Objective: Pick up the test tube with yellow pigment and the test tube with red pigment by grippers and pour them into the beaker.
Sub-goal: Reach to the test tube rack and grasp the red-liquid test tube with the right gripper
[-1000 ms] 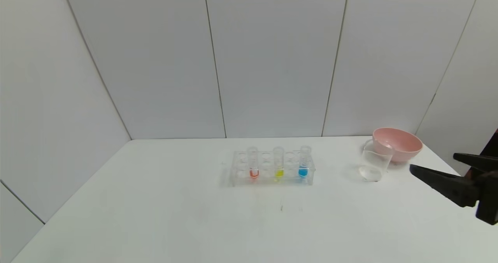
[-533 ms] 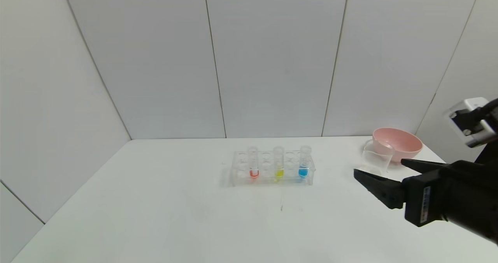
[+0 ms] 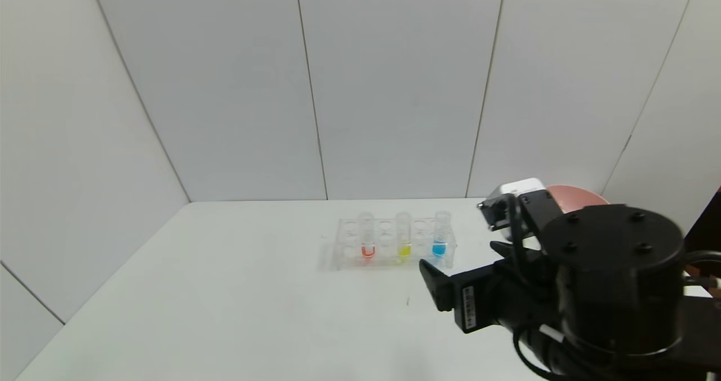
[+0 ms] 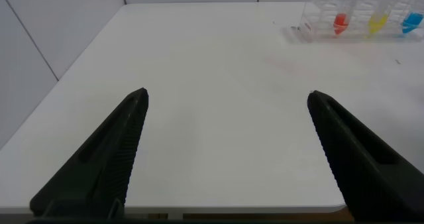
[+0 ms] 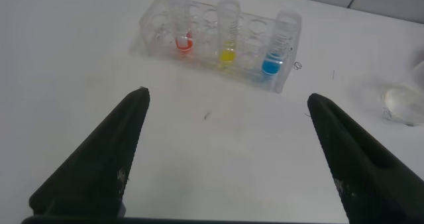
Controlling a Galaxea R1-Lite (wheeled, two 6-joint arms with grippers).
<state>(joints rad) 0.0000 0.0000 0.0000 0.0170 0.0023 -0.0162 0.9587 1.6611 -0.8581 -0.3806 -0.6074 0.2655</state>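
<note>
Reaching toward the clear tube rack (image 3: 392, 243) is the job of my right gripper (image 3: 457, 273), which hangs above the white table (image 3: 225, 291) on the near side of the rack, toward its blue-tube end. Its fingers are spread wide and hold nothing; from the right wrist view the rack sits ahead in the gap between them, well apart from both fingertips.

Three tubes stand upright in the rack, their long axes vertical, mouths up. The test tube with red pigment (image 3: 366, 235) is at the rack's left end, the test tube with yellow pigment (image 3: 403, 235) in the middle, and the blue tube (image 3: 440, 235) at the right end, nearest my right gripper. So the yellow tube lies ahead of that gripper and somewhat to its left, with the blue tube beside it on the gripper's side. I judge that is what the approach turns on: I need to keep the yellow tube, not the blue one, centred between my fingers, and close on its upper glass above the rack.

The beaker (image 5: 402, 105) stands on the table to the right of the rack, partly seen in the right wrist view; my arm hides it from the head view, with only the pink bowl's (image 3: 569, 192) rim showing beyond.

My left gripper (image 4: 225, 151) is open and empty too, well off to the left of the rack, so the right arm is the nearer one.
</note>
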